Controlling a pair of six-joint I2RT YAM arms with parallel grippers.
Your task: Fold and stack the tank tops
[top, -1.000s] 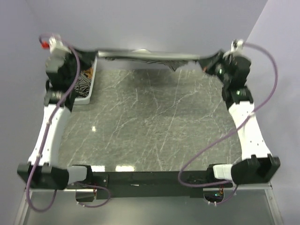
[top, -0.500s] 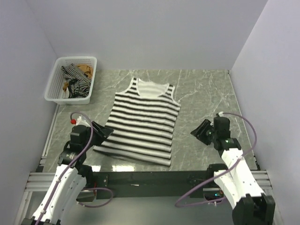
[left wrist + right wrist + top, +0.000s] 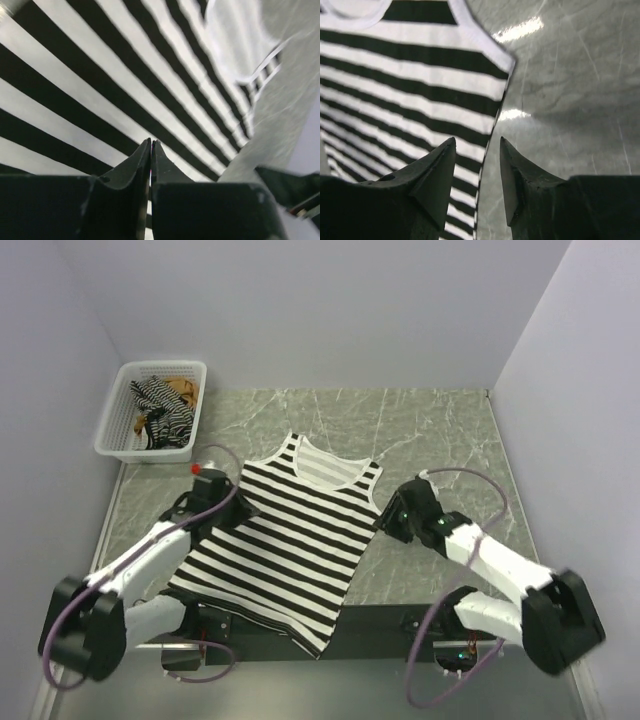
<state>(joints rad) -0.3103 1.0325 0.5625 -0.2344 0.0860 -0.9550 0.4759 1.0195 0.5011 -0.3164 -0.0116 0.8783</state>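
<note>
Both arms have reached in from the near corners since half a second ago, and the black-and-white striped tank top (image 3: 290, 530) has slid toward them and turned a little. It lies spread face up on the grey marbled worktop (image 3: 440, 430), neckline toward the far wall and tilted to the right, with its hem now hanging over the near edge by the arm bases. The left arm (image 3: 150, 555) stretches low across the near-left of the worktop to the top's left side. The right arm (image 3: 495, 560) bends in from the near-right to the opposite side, just below the armhole. Off in the far-left corner, well apart from all this, sits the white mesh basket (image 3: 112, 420). A thin dark striped top (image 3: 160, 405) lies crumpled inside it, and a bit of tan-brown fabric (image 3: 185, 390) shows behind that toward the far wall. The left end effector (image 3: 151, 145) has its fingers pressed together, tips right over the stripes. From its wrist camera I cannot tell whether any cloth is caught between them. The right end effector (image 3: 477, 140) is spread, with a clear gap between the two fingers, and it hangs over the top's right side edge — one finger above the stripes, the other above bare worktop. The white-bound armhole edge lies just beyond the tips.
</note>
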